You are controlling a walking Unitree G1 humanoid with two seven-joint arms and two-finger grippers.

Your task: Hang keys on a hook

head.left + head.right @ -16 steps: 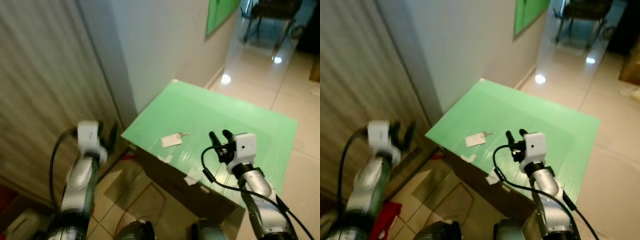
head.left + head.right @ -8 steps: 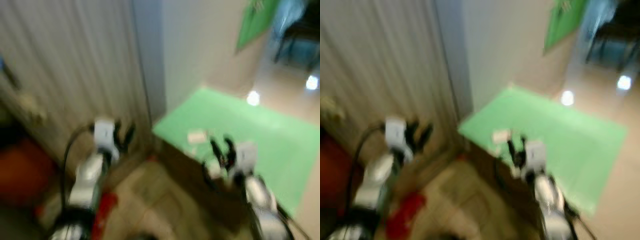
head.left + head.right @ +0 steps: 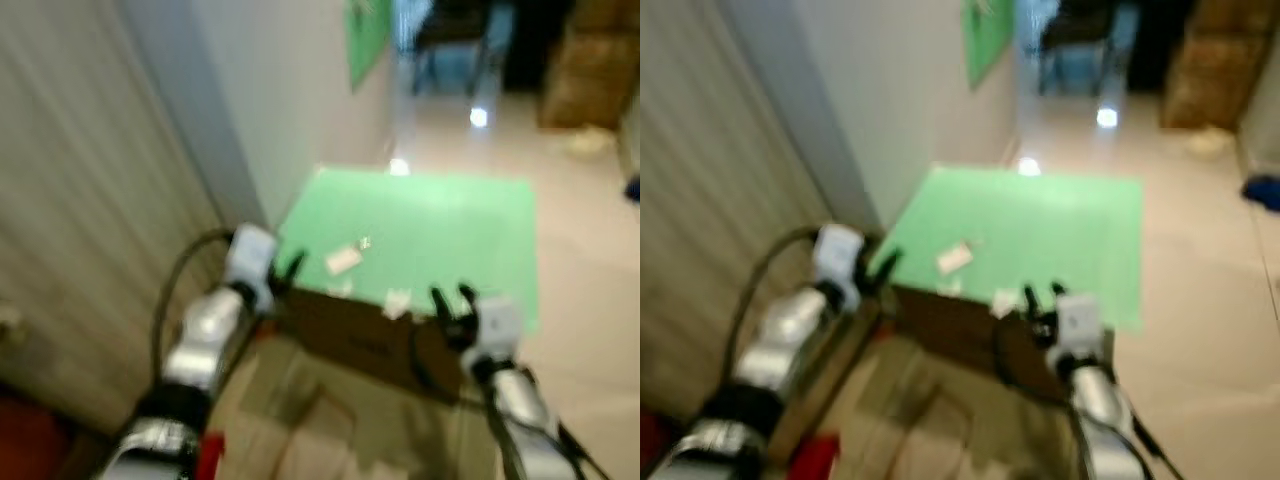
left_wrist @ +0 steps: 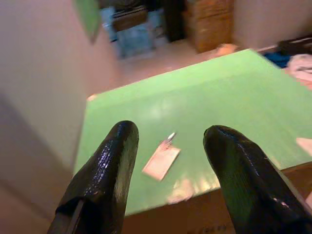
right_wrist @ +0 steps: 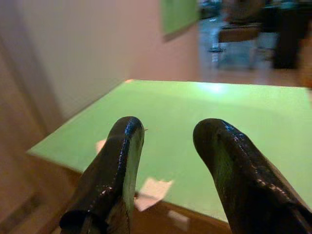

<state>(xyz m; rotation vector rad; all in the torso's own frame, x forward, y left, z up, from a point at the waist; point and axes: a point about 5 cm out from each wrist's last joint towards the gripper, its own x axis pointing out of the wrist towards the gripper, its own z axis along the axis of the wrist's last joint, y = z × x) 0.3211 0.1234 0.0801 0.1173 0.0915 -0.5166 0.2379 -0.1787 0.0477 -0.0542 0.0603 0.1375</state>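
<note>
A key with a white tag [image 3: 345, 258] lies on the green top [image 3: 450, 225] of a brown box, towards its near left part; in the left wrist view the tagged key [image 4: 162, 160] sits between and beyond the fingers. My left gripper [image 3: 283, 272] hovers open at the box's near left corner, short of the key. My right gripper [image 3: 451, 300] stands open at the box's near edge, right of the key. A green board [image 3: 366, 35] hangs on the wall beyond. I cannot make out a hook.
White paper scraps [image 3: 396, 301] lie at the box's near edge. A grey wall [image 3: 290, 90] runs along the left. Cardboard boxes [image 3: 600, 60] and a chair [image 3: 455, 30] stand far back on the shiny tiled floor [image 3: 590, 220].
The whole view has swung while blurred, so the camera has moved. My left gripper now sits close to the box's near left corner, where before it was off to the left.
</note>
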